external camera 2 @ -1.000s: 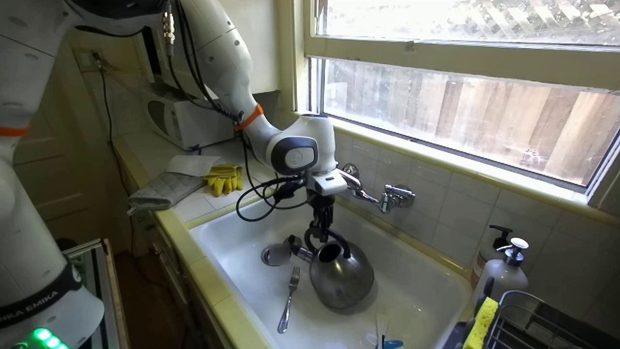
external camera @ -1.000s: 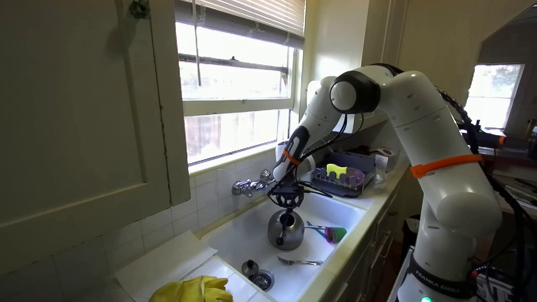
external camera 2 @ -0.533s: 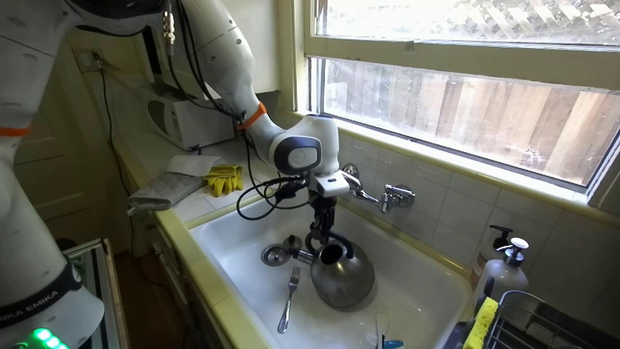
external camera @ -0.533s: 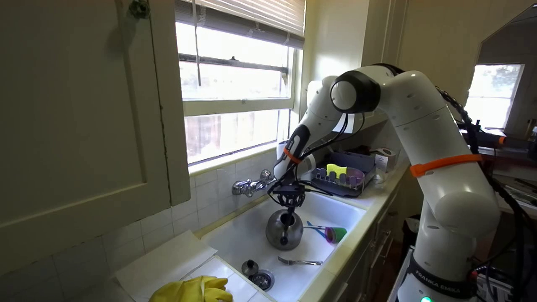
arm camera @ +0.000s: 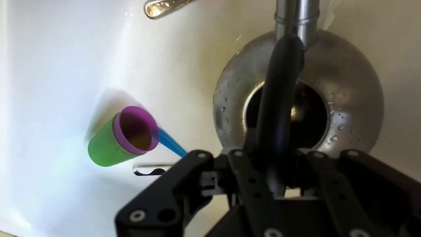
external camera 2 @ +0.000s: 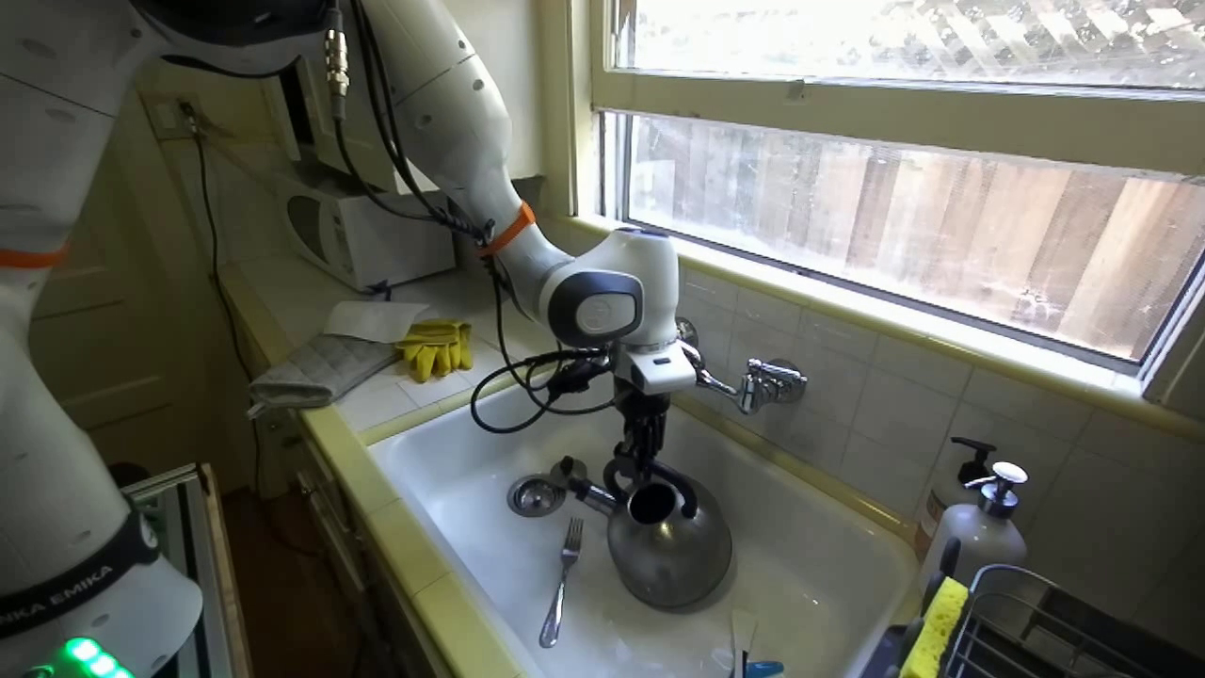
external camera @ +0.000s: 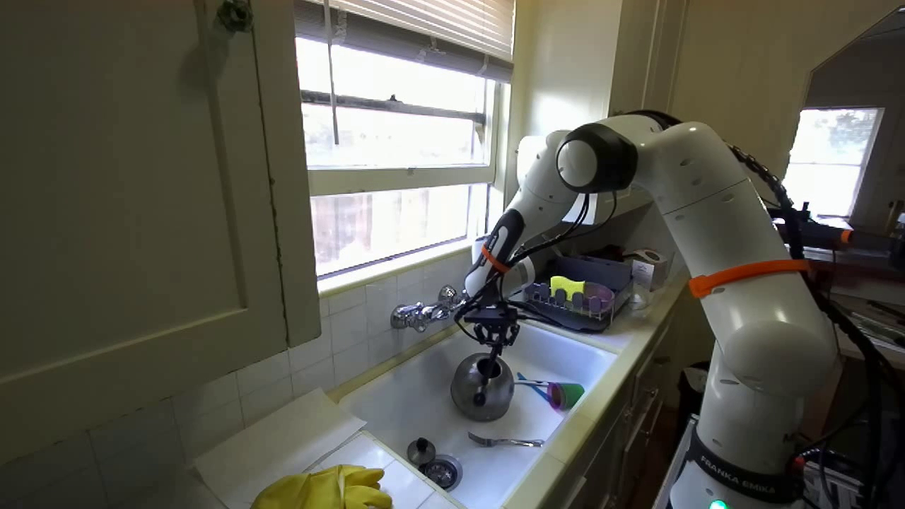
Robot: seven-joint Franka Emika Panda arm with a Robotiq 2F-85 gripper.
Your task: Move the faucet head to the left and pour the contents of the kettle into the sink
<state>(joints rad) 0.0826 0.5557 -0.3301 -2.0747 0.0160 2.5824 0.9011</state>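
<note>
The grey metal kettle [external camera: 470, 399] is in the white sink [external camera 2: 800, 537]. It also shows in an exterior view [external camera 2: 670, 556] and in the wrist view [arm camera: 348, 82]. Its lidless opening is dark, with water drops around it in the wrist view. Its spout [arm camera: 296, 19] points toward the drain. My gripper [arm camera: 276, 164] is at the kettle's dark handle [arm camera: 279, 89], with fingers on both sides and closed on it. Whether the kettle's base touches the sink I cannot tell. The chrome faucet head [external camera: 424, 314] is on the wall behind; the arm partly covers it [external camera 2: 753, 381].
The drain [external camera 2: 535, 494] has a small metal piece [external camera: 421, 451] beside it. A fork [external camera 2: 562, 584] and a green and purple cup [arm camera: 121, 138] lie in the sink. Yellow gloves [external camera: 322, 488] lie on the counter. A dish rack [external camera: 580, 293] and soap bottles [external camera 2: 979, 527] stand beyond.
The arm and gripper have shifted slightly right in both exterior views. The kettle has moved and turned a little with the gripper, and its opening faces one camera more.
</note>
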